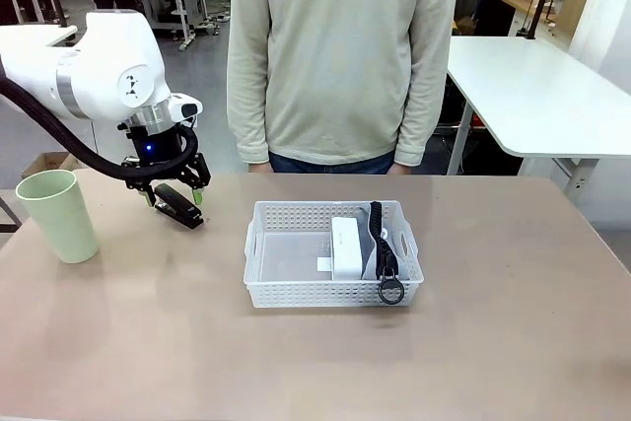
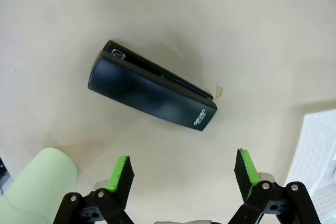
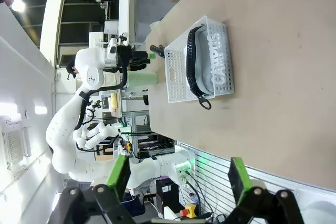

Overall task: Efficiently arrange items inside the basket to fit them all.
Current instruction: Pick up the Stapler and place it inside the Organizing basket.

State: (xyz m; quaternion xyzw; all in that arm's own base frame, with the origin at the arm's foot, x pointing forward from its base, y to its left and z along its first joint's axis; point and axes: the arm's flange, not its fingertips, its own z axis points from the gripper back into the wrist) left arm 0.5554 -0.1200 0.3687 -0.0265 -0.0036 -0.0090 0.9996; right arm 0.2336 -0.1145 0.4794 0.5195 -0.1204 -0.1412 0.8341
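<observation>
Stapler [image 2: 152,94] just beneath open left jaws

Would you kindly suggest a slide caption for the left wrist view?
Open left hand poised over the black stapler, pale green cup nearby.

**Three cameras, one table**

From the front we look across the table [image 1: 493,342] at the person [image 1: 340,56] at its far side, high enough to see into the basket [image 1: 296,295]. Our left wrist camera points straight down, close over the stapler [image 2: 152,93], between its own green fingers [image 2: 122,174]. The cup [image 2: 44,174] edges in at bottom left, the basket's corner at right. Our right wrist camera sits rolled sideways and well back, looking along the table. With the front view it shares the basket, the cup and the left arm [image 3: 86,72].
</observation>
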